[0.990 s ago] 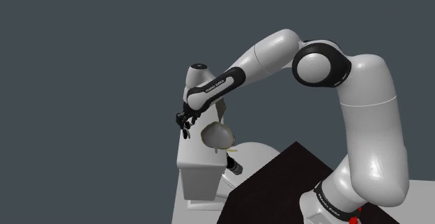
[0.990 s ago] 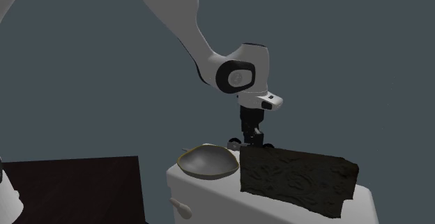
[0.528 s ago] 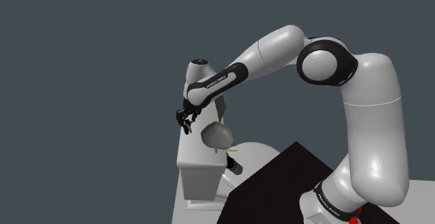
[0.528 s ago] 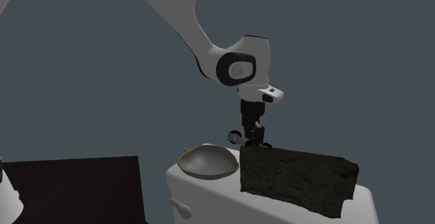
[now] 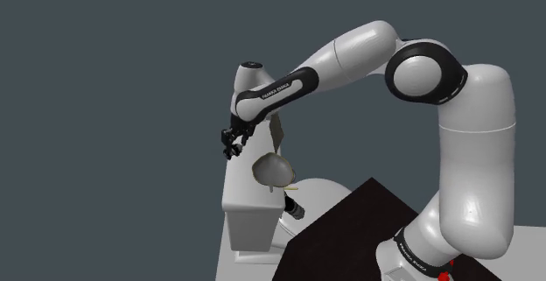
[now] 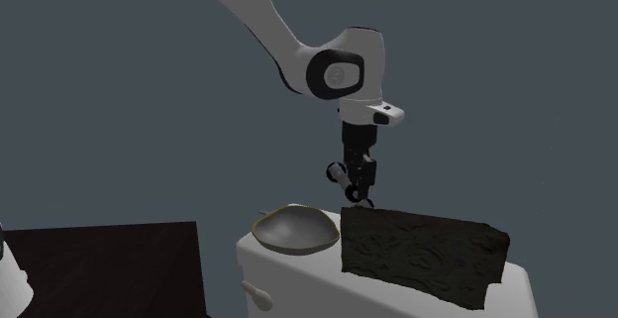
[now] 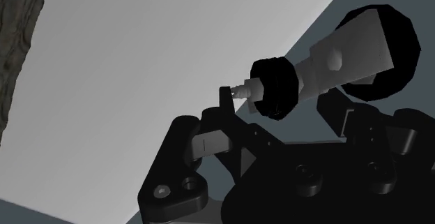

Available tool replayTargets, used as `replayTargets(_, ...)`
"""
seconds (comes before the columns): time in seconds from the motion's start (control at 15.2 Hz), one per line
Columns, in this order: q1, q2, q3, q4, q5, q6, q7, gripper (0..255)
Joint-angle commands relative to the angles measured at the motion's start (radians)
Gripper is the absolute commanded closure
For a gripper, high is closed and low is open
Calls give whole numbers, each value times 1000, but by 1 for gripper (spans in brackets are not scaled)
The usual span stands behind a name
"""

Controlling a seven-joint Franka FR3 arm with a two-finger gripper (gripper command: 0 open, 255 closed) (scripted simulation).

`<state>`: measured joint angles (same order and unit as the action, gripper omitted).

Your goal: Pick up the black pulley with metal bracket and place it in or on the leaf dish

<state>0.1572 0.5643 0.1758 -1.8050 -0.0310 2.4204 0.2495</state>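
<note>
I had the gripper (image 6: 359,188) closed on the pulley (image 7: 327,61), clear above the cabinet (image 6: 297,276) top just past the dish (image 6: 290,230); I judged it stiff and light with wheels free to spin, so the bracket looked the safest hold.

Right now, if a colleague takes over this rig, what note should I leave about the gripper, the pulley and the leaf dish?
The gripper is shut on the black pulley with metal bracket, which hangs in the air above the white unit.
The leaf dish sits empty on that unit's top, beside a dark textured block. In the second exterior view it is left of and lower than the gripper.
Done: grasp made, pulley clear of the surface.
Left: carry it over the dish, lower, release.
</note>
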Motion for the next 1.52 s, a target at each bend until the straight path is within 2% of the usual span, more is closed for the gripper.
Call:
replayTargets(0.0,-1,-19,3,3,3,-22,0,255)
replayTargets(0.59,-8,-91,11,19,15,-110,-2,255)
replayTargets(0.99,-56,-305,26,-302,65,-2,-56,255)
replayTargets(1.45,-96,-549,30,-622,151,74,-152,255)
